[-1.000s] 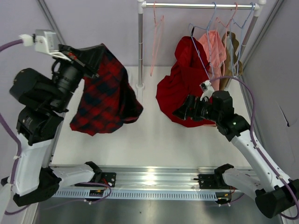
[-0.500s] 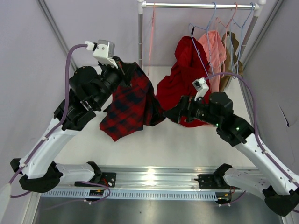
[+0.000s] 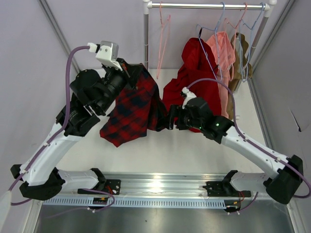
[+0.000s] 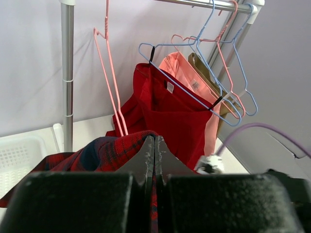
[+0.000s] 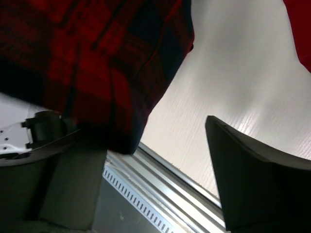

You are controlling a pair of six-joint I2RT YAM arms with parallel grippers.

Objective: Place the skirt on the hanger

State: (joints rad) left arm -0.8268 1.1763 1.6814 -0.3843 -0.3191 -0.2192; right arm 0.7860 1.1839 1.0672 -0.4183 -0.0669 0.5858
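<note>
Skirt (image 3: 132, 108) is clamped left of centre by the left gripper (image 4: 154, 141); its hem is flanked by the right gripper (image 5: 155, 141), jaws spread.

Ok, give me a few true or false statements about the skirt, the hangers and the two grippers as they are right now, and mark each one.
1. The left gripper is shut on the plaid skirt. True.
2. The skirt hangs on the pink hanger. False: that hanger hangs bare on the rail.
3. The right gripper is open, next to the skirt's lower edge. True.
4. The plain red garment lies flat on the table. False: it hangs from a light blue hanger on the rail.
</note>
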